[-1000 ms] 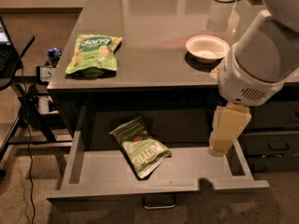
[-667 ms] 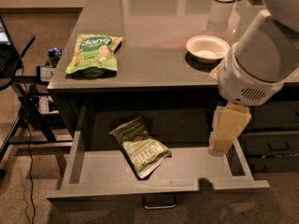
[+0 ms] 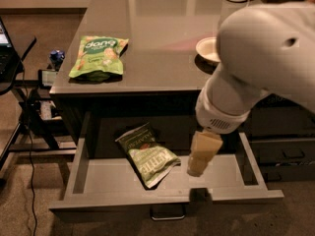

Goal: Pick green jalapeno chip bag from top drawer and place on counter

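Shift gripper (image 3: 201, 156) left toward lower centre of frame, above green jalapeno chip bag (image 3: 147, 154) in top drawer (image 3: 98, 175). Descend on bag's middle. Cannot tell gripper state.

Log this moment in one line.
gripper: over top drawer, right of green jalapeno chip bag, apart | bag: in drawer, unpicked | counter: brighter green bag, white bowl
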`<state>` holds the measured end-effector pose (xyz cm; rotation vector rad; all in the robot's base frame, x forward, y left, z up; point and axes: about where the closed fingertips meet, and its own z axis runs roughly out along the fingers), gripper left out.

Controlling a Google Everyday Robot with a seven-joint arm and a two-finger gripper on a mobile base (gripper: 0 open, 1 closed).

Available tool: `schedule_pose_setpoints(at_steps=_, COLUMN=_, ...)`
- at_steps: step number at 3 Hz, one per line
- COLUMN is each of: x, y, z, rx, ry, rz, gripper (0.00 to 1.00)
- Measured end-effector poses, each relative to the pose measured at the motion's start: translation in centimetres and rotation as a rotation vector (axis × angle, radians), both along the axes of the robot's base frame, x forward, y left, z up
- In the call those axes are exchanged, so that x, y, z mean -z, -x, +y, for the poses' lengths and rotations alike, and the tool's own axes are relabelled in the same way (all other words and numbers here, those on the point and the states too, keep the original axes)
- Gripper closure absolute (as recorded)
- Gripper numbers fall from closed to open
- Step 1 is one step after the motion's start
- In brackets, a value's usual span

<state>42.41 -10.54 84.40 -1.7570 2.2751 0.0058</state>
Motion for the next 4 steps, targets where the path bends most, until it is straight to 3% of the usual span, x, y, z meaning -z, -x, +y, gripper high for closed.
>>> schedule_pose_setpoints(at_steps=1, x=3.2, y=-1.1, z=1.3, rx=0.044, ry=-0.012, rz=0.042, gripper=0.0)
schedule_pose_setpoints(at_steps=3, x=3.5, y=-1.0, z=1.8, rx=0.043, ry=-0.036, rz=0.044, gripper=0.0)
schedule_pose_setpoints(at_steps=4, x=6.6, y=-1.8, z=4.5, rx=0.06, ry=-0.067, rz=0.08, gripper=0.0)
